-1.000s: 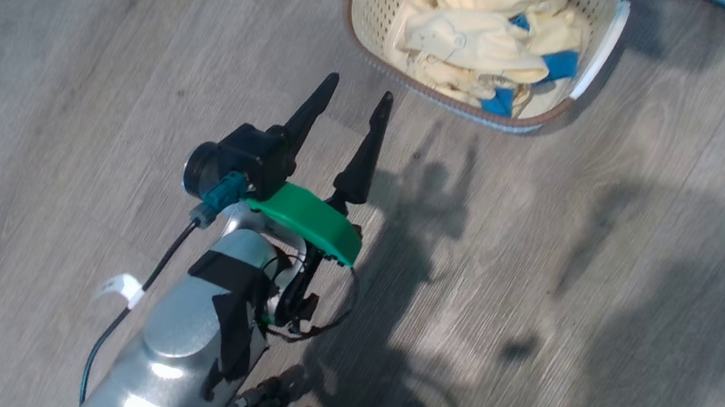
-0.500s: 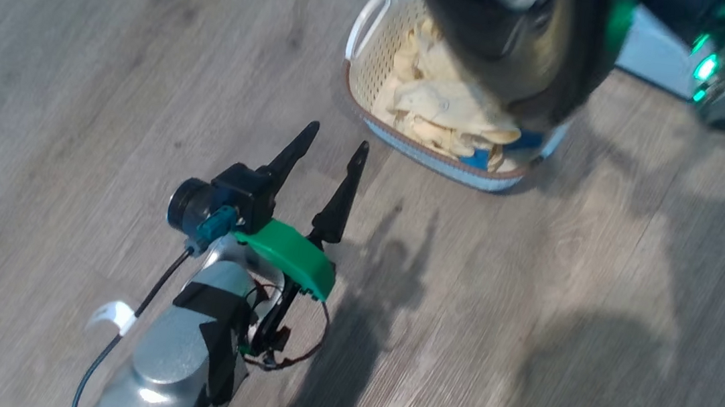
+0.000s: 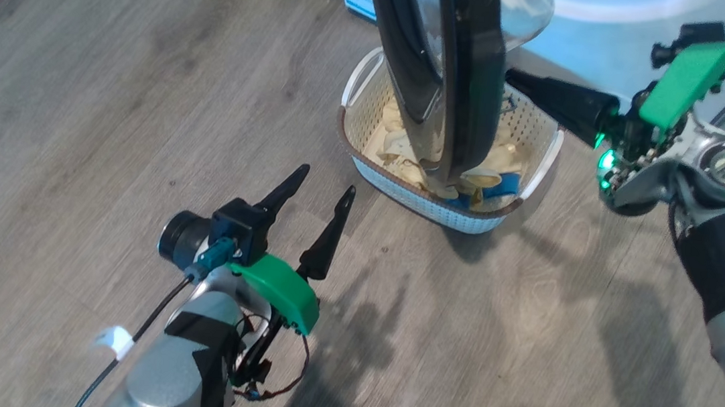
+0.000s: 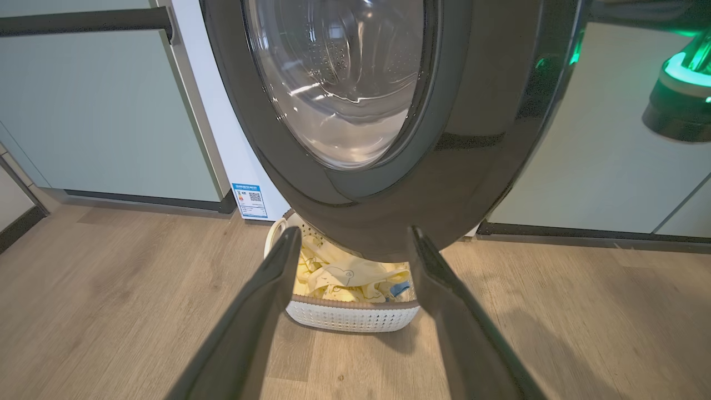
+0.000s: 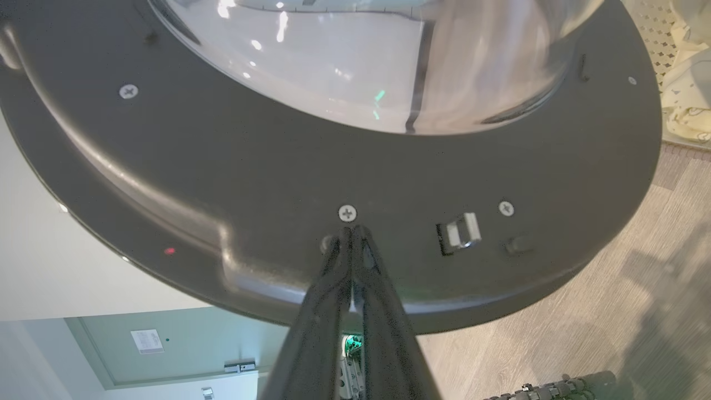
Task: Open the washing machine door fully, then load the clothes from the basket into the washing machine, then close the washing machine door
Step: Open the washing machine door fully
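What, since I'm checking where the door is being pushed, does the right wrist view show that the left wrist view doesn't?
Right wrist view: the inner face of the washing machine door, with screws and a metal latch, and the shut right gripper, its tips at the dark rim beside a screw. Left wrist view: the door's outer face, the open left gripper held clear in front of it, and a blue label sticker on the white machine front. Both: the door's glass window, the basket, the clothes and the wood floor.
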Robot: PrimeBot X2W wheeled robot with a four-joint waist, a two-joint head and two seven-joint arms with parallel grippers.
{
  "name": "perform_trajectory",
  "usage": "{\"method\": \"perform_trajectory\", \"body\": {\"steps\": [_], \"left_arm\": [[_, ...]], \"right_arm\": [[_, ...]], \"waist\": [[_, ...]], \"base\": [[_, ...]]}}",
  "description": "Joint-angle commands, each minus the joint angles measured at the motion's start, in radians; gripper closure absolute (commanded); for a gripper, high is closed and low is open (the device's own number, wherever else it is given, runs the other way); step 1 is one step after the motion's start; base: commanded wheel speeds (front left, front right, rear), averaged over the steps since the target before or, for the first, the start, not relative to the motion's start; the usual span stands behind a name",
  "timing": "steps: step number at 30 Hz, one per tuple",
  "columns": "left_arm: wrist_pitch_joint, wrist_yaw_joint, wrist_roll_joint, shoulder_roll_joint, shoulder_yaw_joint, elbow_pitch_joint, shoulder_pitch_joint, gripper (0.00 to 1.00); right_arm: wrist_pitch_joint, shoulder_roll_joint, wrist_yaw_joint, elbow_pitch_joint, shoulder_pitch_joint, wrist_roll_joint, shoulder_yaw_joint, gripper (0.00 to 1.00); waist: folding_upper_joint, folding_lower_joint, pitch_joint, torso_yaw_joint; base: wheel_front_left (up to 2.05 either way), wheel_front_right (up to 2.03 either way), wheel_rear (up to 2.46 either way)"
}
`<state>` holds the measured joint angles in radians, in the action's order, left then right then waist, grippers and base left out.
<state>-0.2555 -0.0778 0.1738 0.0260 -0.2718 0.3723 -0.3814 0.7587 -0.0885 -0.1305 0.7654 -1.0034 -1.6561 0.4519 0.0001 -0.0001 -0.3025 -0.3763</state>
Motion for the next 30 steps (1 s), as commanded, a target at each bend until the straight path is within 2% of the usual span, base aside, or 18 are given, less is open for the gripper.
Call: {"method": "perform_trajectory", "body": {"steps": [1,17,25,27,28,29,30], "left_arm": [[-0.006,-0.005,-0.011,0.024,0.039,-0.024,-0.005,0.00],[-0.006,-0.022,-0.024,0.024,0.060,-0.012,0.018,0.00],[-0.006,-0.031,-0.037,0.025,0.089,0.004,0.030,0.00],[-0.006,-0.036,-0.027,0.026,0.106,0.005,0.035,0.00],[-0.006,-0.038,-0.024,0.030,0.113,0.007,0.037,0.00],[-0.006,-0.040,-0.024,0.034,0.119,0.008,0.039,0.00],[-0.006,-0.041,-0.024,0.039,0.125,0.010,0.041,0.00]], "right_arm": [[0.001,0.031,0.000,-0.037,0.002,-0.012,0.005,1.00],[-0.043,0.038,0.000,-0.066,0.067,-0.128,0.087,1.00],[-0.079,0.038,0.000,-0.091,0.114,-0.144,0.023,1.00],[-0.093,0.038,0.000,-0.110,0.137,-0.135,-0.006,0.63],[-0.102,0.038,0.000,-0.121,0.150,-0.129,-0.021,0.39],[-0.108,0.037,0.000,-0.132,0.165,-0.122,-0.036,0.00],[-0.116,0.036,0.000,-0.146,0.181,-0.114,-0.052,0.00]], "waist": [[-0.0001,0.0001,0.011,0.001],[-0.0001,0.0001,0.047,0.000],[-0.0001,0.0001,0.093,0.021],[-0.0001,0.0001,0.107,0.033],[-0.0001,0.0001,0.115,0.040],[-0.0001,0.0001,0.123,0.047],[-0.0001,0.0001,0.130,0.055]], "base": [[0.00,0.00,0.00],[0.00,0.00,0.00],[0.00,0.00,0.00],[0.00,0.00,0.00],[0.00,0.00,0.00],[0.00,0.00,0.00],[0.00,0.00,0.00]]}}
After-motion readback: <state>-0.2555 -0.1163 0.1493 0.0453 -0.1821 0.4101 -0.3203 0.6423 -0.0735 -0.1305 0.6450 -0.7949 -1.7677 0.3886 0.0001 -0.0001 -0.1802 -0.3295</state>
